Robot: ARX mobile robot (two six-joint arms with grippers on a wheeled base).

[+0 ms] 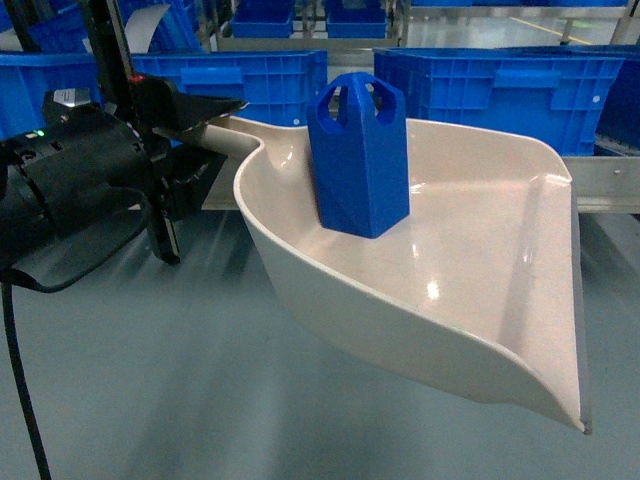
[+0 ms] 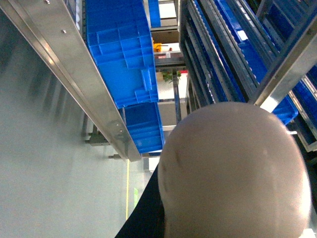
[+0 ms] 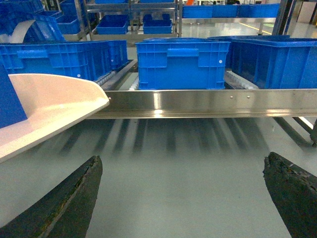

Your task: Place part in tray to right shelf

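The blue part [image 1: 360, 155] stands upright inside the pale beige tray [image 1: 500, 300], which hangs above the grey floor in the head view. My left gripper [image 1: 195, 140] is shut on the tray's handle at the left. The lower right of the left wrist view is filled by the tray's rounded back [image 2: 237, 168], with a dark finger [image 2: 148, 213] beside it. My right gripper [image 3: 182, 163] stands open over bare floor, nothing between its fingers. The tray's edge [image 3: 54, 99] is to its left. The right shelf's steel front bar [image 3: 198, 101] runs straight ahead of it.
Large blue crates [image 3: 181, 62] sit on the shelf rails behind the steel bar, and more crates [image 1: 500, 90] line the back of the head view. White rollers [image 3: 116, 77] show between crates. Further racks with blue bins [image 3: 129, 22] stand beyond.
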